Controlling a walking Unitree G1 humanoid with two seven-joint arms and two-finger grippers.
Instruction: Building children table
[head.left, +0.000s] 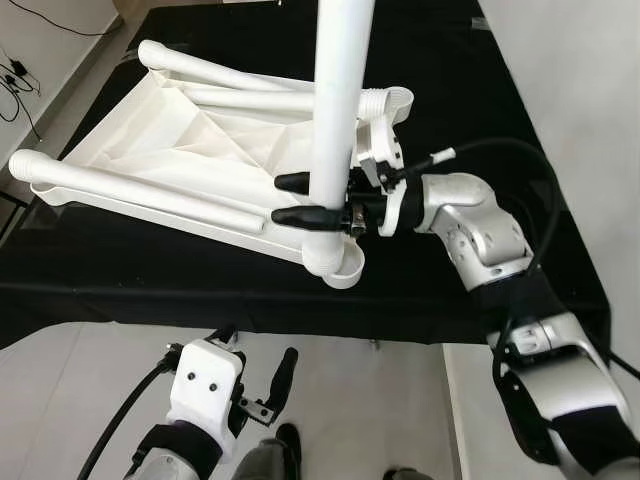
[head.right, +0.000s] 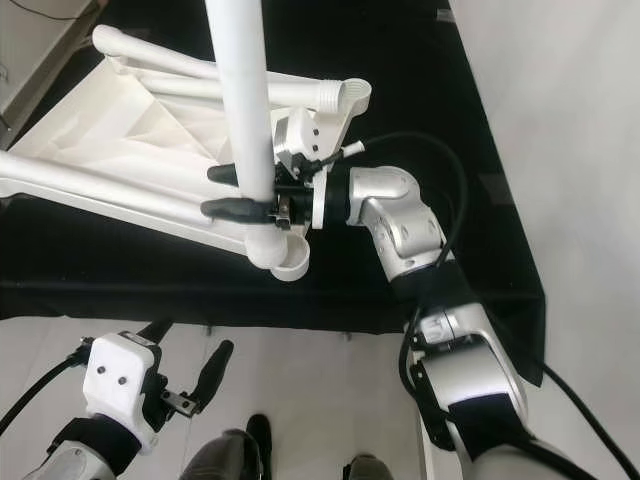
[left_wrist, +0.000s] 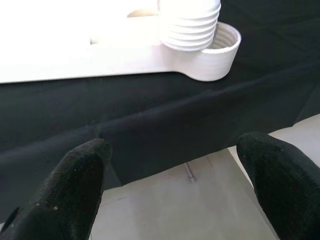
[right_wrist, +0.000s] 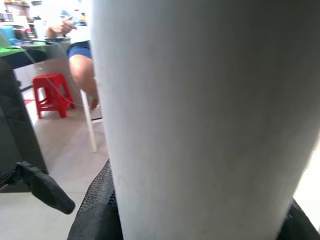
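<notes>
Upright over the corner socket (head.left: 345, 268) of the upturned white tabletop (head.left: 150, 150), we hold the table leg (head.left: 335, 120) clamped in our right gripper (head.left: 300, 199), presumably to screw it in, while our left gripper (head.left: 262, 385) hangs open, empty.

No text, label, brand, number or sign can be read on anything pictured.
</notes>
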